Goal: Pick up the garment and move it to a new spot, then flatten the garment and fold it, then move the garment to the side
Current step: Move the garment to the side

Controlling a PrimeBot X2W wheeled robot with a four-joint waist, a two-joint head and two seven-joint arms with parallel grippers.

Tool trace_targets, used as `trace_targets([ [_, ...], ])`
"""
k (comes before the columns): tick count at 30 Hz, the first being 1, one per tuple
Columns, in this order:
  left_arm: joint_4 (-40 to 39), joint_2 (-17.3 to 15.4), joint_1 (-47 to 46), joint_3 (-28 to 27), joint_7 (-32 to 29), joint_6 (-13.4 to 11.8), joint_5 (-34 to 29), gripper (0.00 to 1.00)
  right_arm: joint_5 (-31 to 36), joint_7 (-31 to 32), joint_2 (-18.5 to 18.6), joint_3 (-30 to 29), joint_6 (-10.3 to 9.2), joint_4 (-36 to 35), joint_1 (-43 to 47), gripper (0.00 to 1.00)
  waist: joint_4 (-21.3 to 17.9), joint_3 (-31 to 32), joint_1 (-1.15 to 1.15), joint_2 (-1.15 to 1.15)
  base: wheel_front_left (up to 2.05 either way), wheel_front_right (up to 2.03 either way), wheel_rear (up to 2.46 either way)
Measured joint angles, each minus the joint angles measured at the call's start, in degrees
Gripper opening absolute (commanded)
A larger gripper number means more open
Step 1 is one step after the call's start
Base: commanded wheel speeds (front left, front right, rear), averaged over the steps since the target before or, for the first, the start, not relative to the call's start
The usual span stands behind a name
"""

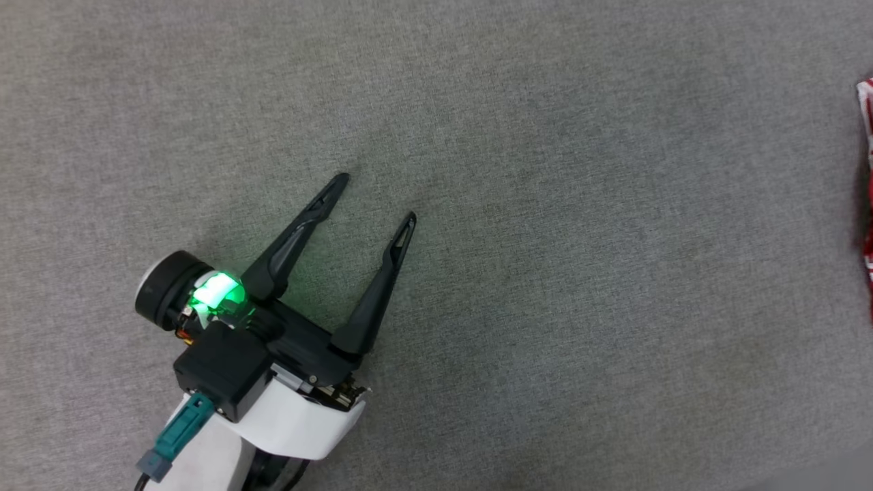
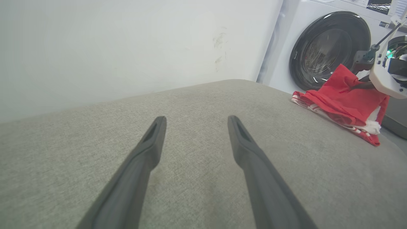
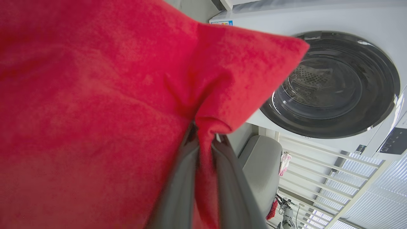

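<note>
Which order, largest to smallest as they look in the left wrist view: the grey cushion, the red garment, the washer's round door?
1. Grey cushion, by far.
2. Washer door and garment: about alike, so not ranked; the door stands farther from the camera.

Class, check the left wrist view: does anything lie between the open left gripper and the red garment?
Nothing visible does. Bare grey cushion runs from the left gripper to the garment, which the right gripper pinches at a raised corner.
</note>
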State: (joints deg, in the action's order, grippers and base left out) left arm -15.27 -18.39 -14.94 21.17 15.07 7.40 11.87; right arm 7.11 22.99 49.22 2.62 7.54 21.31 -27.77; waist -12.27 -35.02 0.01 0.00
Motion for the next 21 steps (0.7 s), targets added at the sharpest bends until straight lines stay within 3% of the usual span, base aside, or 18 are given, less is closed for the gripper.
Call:
trace_targets([
  [8, 0.2, -0.9, -0.6, -0.5, 0.0, 0.0, 0.3, 1.00, 5.3, -5.4, -4.0, -6.1, 0.00, 5.5, -2.7, 0.00, 0.7, -1.2, 0.00, 0.00, 0.00, 0.00, 0.00],
  [9, 0.3, -0.8, -0.6, -0.6, 0.0, 0.0, 0.4, 1.00, 6.1, -5.9, -4.3, -6.6, 0.00, 5.6, -2.7, 0.60, 0.7, -0.9, 0.00, 0.00, 0.00, 0.00, 0.00],
  [10, 0.3, -0.7, -0.6, -0.8, 0.0, 0.0, 0.5, 1.00, 6.7, -6.1, -4.5, -7.2, 0.00, 5.5, -2.7, 1.00, 0.8, -0.7, -0.01, 0.00, 0.00, 0.00, 0.00],
  [16, 1.2, 1.2, 0.3, -1.8, 0.0, 0.0, 1.5, 1.00, 8.6, -5.9, -6.5, -9.1, -0.01, 2.3, -2.5, 1.00, 0.9, 2.3, -0.01, 0.00, 0.00, 0.00, 0.00],
  [21, 2.4, 3.8, 2.0, -4.5, 0.0, 0.0, 2.6, 1.00, 7.8, -5.8, -9.1, -10.4, -0.01, -5.0, -2.3, 1.00, 1.5, 6.7, -0.01, 0.00, 0.00, 0.00, 0.00],
])
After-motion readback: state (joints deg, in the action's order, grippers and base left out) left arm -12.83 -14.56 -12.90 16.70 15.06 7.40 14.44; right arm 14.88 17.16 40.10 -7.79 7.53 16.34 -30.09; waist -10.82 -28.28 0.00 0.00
